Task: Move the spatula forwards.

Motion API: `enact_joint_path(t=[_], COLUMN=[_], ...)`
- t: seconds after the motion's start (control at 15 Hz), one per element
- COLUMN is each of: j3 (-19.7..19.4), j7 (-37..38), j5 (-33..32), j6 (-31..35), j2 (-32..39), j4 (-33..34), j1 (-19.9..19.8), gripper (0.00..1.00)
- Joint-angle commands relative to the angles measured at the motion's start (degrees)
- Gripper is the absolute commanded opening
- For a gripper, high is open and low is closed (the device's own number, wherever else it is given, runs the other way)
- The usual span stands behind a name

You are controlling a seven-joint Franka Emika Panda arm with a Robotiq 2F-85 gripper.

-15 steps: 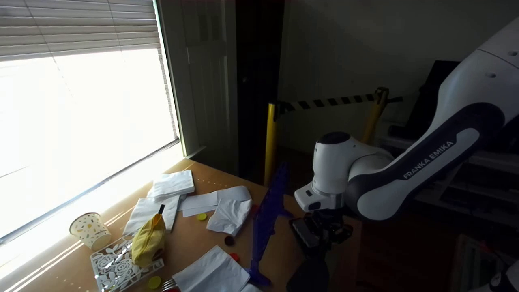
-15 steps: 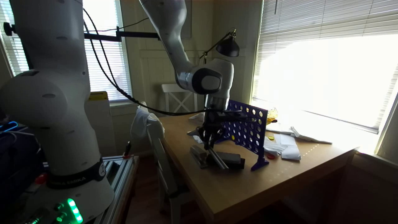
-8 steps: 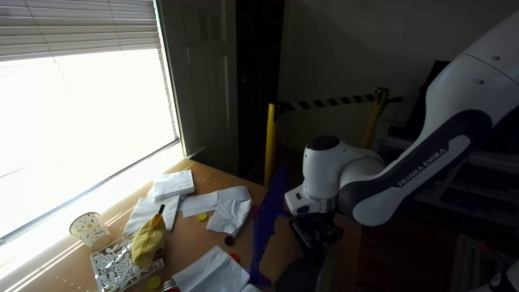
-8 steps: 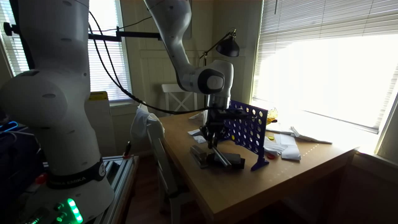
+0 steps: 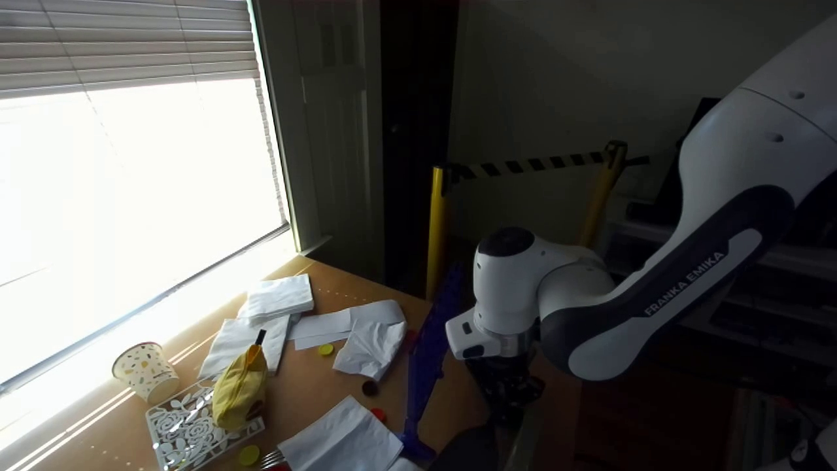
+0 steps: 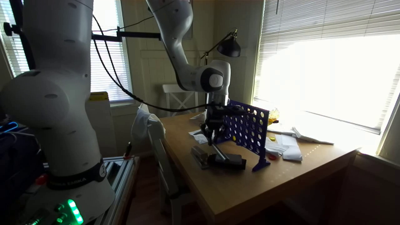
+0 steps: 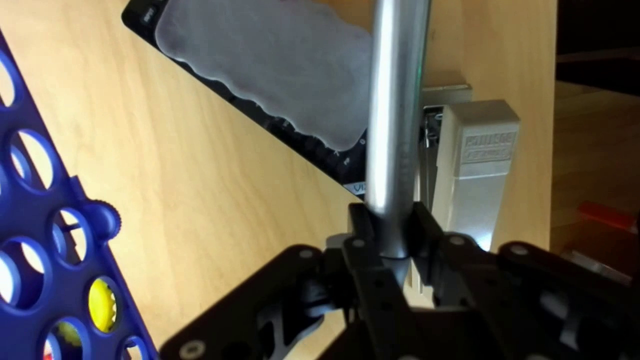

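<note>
Spatula [image 7: 395, 110]: clamped in the hand [image 7: 389, 222]; the wrist view shows its silver handle, an exterior view its dark blade [image 5: 469, 451], cut by the lower border.
Hand: together on the spatula, fingers [image 7: 361, 220] on either side.
Remote [image 7: 350, 167]: on the desk [image 6: 237, 187], bearing a grey slab [image 7: 280, 65]; the handle crosses over it in the wrist view, touching or not cannot be told.
Stapler [image 7: 480, 165]: just beside the remote; its raised lettering reads as such only in the wrist view.
Grid [image 7: 32, 215]: upright, purple; the wrist view has a yellow disc [image 7: 102, 305] at one hole.
Cup [image 5: 145, 376]: patterned, near the mat [image 5: 196, 425]; contents hidden.
Pouch [image 5: 239, 396]: yellow, on the mat; contents hidden.
Lamp [image 6: 229, 47]: black, only in an exterior view.
</note>
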Motion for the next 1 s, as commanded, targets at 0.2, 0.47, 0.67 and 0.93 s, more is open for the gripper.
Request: enact_joint_path(t=[0.2,0.47,0.67,0.93], j3=[0.6,1.4,1.6,1.8], j7=[7.5,7.8,8.3,8.4], j5=[-6.9,-6.9,-7.1,-7.1], j6=[-1.2,-1.6,-1.8,-2.1], j2=[3.9,5.9,6.6,6.7], j4=[3.7,5.3,6.0,6.5], j1=[1.1,1.1,1.3,1.4], gripper=[0.06,0.06,0.48,0.70])
